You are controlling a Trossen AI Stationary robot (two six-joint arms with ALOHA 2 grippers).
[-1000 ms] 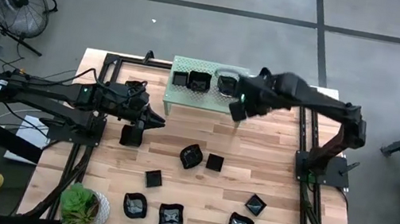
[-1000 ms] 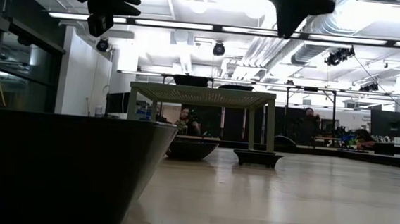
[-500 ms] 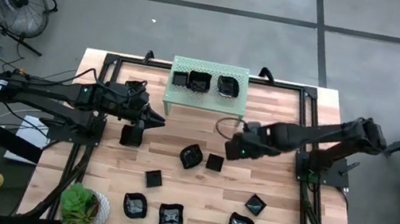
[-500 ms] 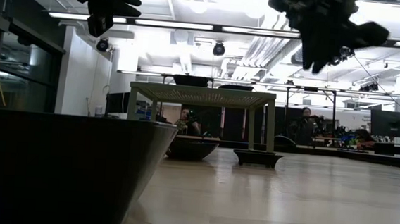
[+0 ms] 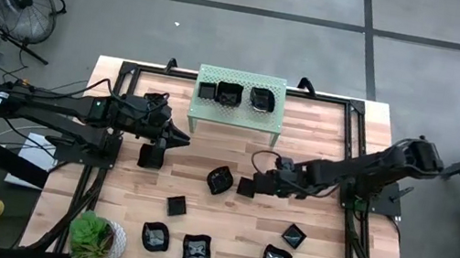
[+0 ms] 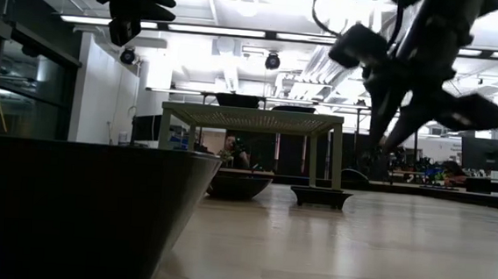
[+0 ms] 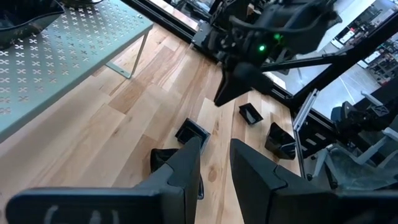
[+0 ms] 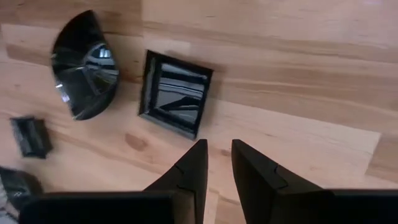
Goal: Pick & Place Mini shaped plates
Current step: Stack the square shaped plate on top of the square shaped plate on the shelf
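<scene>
Swinging down from the shelf (image 5: 237,112), the right tool (image 5: 260,185) is now hovering, narrowly parted and empty, beside a square plate (image 8: 175,93) on the table (image 5: 318,217). Glossy, light and brittle; pinching one raised rim looks safest. Left tool (image 5: 180,139), narrow, is waiting.

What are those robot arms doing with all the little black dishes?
They are moving little black dishes onto the green shelf, where three sit already. The right gripper hovers empty beside a square dish on the table. The left gripper waits empty near the shelf. More dishes lie on the table.
</scene>
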